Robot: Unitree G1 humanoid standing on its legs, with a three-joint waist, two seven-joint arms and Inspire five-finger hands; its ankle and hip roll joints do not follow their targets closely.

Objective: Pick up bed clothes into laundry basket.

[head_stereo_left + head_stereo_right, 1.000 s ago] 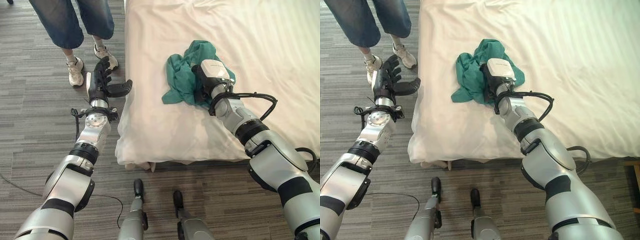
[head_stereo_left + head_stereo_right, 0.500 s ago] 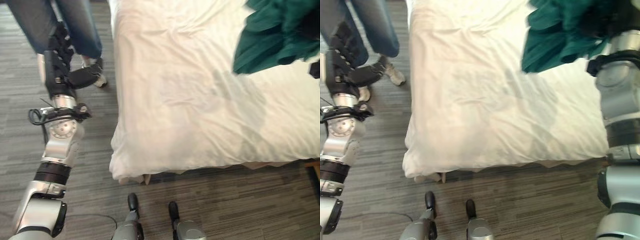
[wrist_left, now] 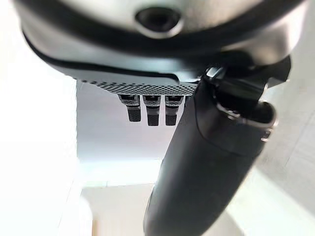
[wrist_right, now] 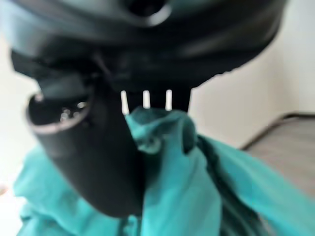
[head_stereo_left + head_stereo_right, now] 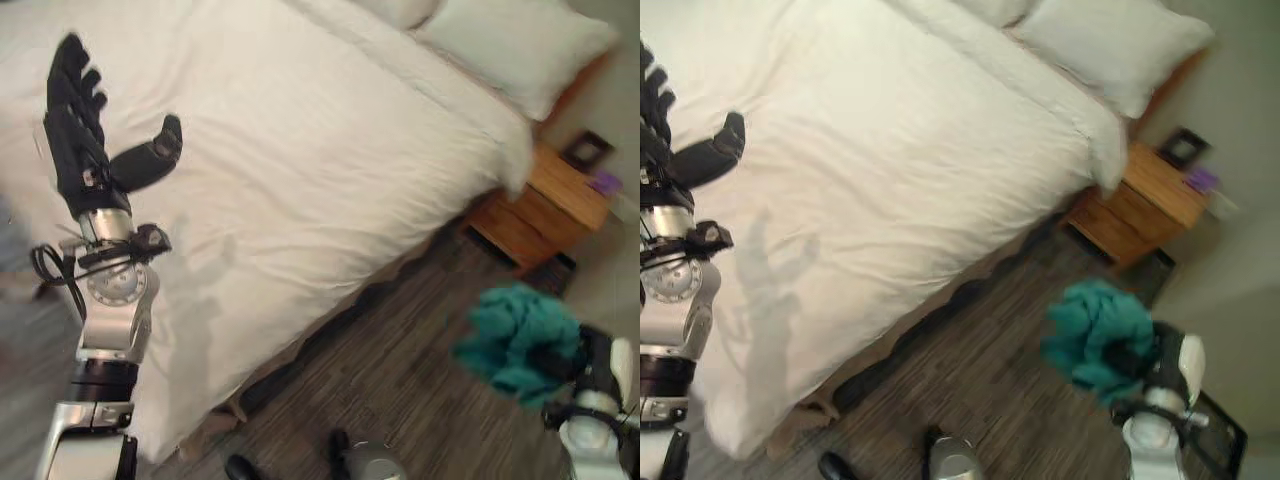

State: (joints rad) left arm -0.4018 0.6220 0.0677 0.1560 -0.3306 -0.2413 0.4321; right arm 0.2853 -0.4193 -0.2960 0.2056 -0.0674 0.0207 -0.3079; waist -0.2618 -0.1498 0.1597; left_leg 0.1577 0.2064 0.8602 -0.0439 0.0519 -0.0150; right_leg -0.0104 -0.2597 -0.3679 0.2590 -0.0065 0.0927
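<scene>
A bundle of teal cloth (image 5: 520,342) hangs in my right hand (image 5: 597,362) above the dark floor, to the right of the bed; the wrist view has the teal cloth (image 4: 187,196) bunched under the curled fingers and thumb (image 4: 93,157). My left hand (image 5: 85,150) is raised over the white bed (image 5: 300,170), fingers straight and thumb spread, holding nothing. In its wrist view the left hand's thumb (image 3: 206,162) stands apart from the fingers (image 3: 152,110).
A white pillow (image 5: 510,45) lies at the head of the bed. A wooden nightstand (image 5: 545,205) with a small dark frame (image 5: 585,150) stands beside it. Dark striped floor (image 5: 400,350) runs along the bed's side.
The whole view has swung to the right, away from the person and toward the nightstand. My right hand has carried the teal cloth off the bed and out over the floor.
</scene>
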